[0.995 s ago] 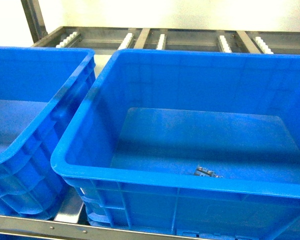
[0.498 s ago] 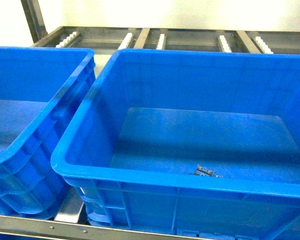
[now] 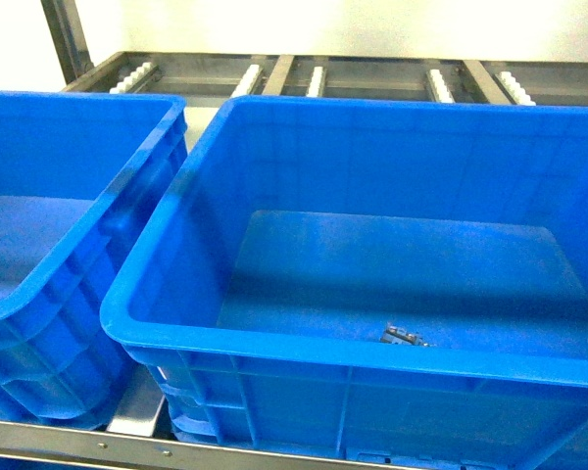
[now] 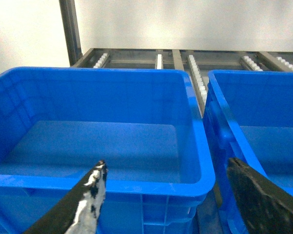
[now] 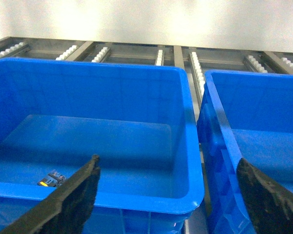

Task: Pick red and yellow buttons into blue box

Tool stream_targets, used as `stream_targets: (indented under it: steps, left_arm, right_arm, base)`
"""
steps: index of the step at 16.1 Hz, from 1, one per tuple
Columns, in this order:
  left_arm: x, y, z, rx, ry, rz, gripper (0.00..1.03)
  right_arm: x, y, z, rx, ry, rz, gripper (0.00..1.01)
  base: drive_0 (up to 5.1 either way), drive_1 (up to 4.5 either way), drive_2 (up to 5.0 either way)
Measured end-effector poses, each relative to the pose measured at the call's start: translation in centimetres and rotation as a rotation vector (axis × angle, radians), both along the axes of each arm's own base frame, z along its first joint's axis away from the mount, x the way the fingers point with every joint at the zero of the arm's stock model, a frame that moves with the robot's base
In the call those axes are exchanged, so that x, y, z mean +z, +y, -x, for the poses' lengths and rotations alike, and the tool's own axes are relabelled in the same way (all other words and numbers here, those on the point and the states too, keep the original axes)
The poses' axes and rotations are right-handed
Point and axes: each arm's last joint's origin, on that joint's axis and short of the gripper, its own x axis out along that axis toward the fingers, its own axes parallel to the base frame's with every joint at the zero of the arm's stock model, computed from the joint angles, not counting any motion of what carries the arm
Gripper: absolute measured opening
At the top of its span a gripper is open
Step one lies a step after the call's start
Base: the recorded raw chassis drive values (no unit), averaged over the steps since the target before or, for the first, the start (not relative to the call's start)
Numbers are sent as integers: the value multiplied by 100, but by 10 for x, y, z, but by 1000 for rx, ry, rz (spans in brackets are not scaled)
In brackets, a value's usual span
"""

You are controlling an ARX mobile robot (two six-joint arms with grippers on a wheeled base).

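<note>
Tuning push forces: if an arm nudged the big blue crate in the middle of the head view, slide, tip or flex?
The blue crate probably slides rather than tips: it is wide, low and flat-bottomed. It is likely light for its size, since only one small part lies inside. The thick rim and ribbed walls suggest little flex. Both the left gripper and the right gripper are open, holding nothing.

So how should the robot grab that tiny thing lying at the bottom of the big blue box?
Probably from straight above. The small part lies on the floor of the blue box, close to its near wall, and the tall walls block any sideways reach. The jaws of the open right gripper would close across its blocky body. Its exact shape is too small to tell.
</note>
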Motion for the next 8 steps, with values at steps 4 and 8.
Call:
stream_targets:
  steps: [4, 8]
  left_arm:
    - [0, 0, 0, 0, 0, -2, 97]
    - [0, 0, 0, 0, 0, -3, 98]
  right_arm:
    - [0, 0, 0, 0, 0, 0, 98]
    - [0, 0, 0, 0, 0, 0, 98]
  base:
    - [0, 0, 0]
    - [0, 0, 0]
